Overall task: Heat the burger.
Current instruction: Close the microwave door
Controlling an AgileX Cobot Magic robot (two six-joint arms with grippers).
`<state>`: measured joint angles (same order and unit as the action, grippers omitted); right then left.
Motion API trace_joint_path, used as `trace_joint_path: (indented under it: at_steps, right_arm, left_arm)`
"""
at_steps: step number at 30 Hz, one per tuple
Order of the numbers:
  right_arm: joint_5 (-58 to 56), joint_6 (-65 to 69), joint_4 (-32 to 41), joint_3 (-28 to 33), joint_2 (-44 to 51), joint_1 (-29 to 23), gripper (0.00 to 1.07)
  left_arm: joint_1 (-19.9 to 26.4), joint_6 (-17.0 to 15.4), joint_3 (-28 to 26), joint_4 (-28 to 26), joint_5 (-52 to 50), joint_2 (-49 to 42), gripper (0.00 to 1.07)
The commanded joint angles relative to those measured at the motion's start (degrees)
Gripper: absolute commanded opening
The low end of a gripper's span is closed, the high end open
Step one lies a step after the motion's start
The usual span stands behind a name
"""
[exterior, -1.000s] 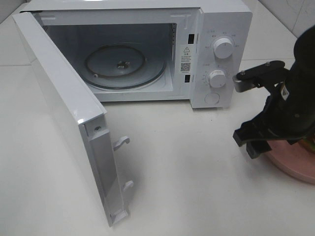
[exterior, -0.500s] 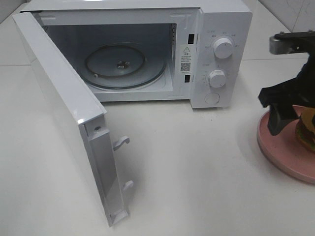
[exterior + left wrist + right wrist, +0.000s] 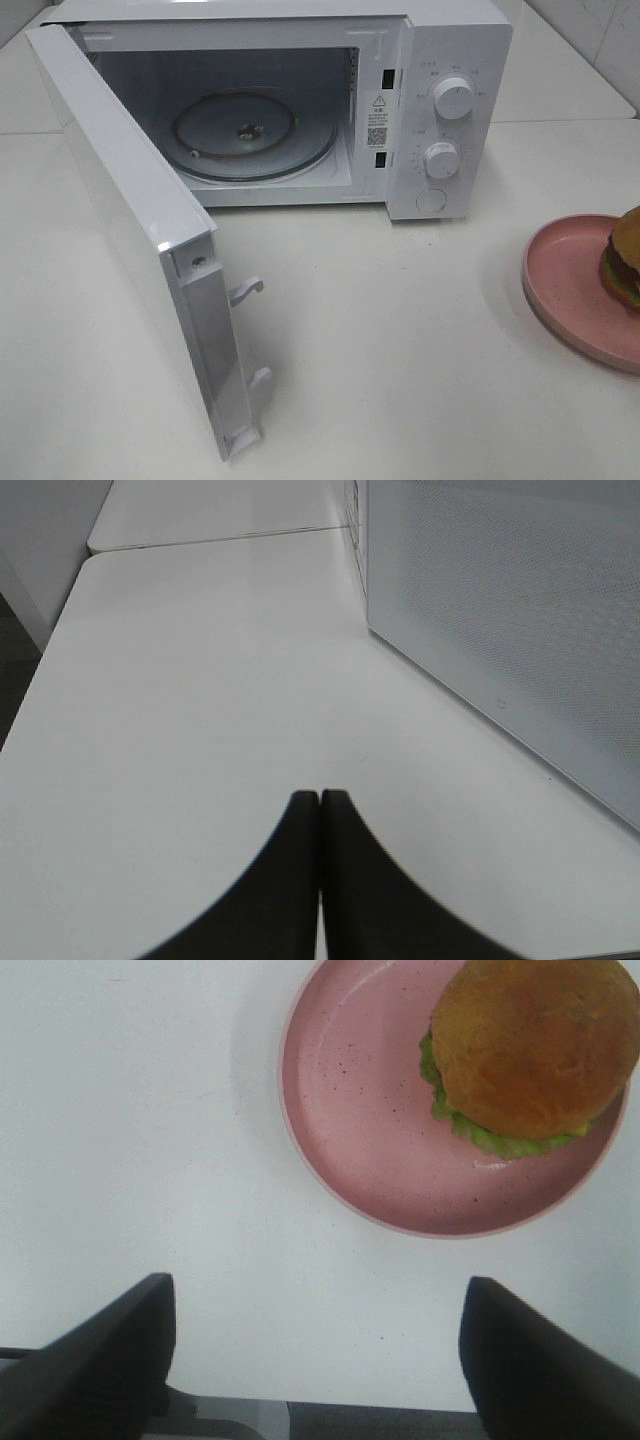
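A white table [image 3: 400,330] fills the scene, with a white microwave [image 3: 440,110] at the upper centre of the high view, its door [image 3: 130,230] swung wide toward the lower left and the glass turntable [image 3: 250,135] bare inside. At the right edge of that view sits a pink plate [image 3: 570,285], and the burger [image 3: 625,255] rests on its far-right part, cut off by the frame. The burger stands upright, bun on top, lettuce showing at the rim; it is round, with no clear long axis. The left gripper [image 3: 320,805] has its fingers pressed together over bare table beside the door. The right gripper [image 3: 320,1360] hangs above the table near the plate, fingers spread wide, grasping nothing.
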<state>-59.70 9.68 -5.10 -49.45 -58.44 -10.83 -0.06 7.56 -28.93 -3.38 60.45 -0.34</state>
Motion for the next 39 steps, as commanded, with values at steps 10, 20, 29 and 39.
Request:
trace_joint_path:
  at_steps: [10, 20, 29, 39]
  right_arm:
    - [-0.57, -2.52, 0.46, 14.84, 24.35, 0.17, 0.73]
    - [2.18, -4.13, 1.15, 20.57, 44.18, 0.17, 0.73]
    - [2.18, -7.51, 2.41, 20.68, 56.72, 0.17, 0.73]
    - [2.18, -8.37, 2.81, 20.8, 60.22, 0.17, 0.73]
  left_arm:
    - [0.06, -0.34, 0.06, -0.23, -0.8, -1.09, 0.0]
    - [0.06, -0.34, 0.06, -0.23, -0.8, -1.09, 0.0]
    - [0.06, -0.34, 0.06, -0.23, -0.8, -1.09, 0.0]
    - [0.06, -0.4, 0.06, -0.23, -0.8, -1.15, 0.0]
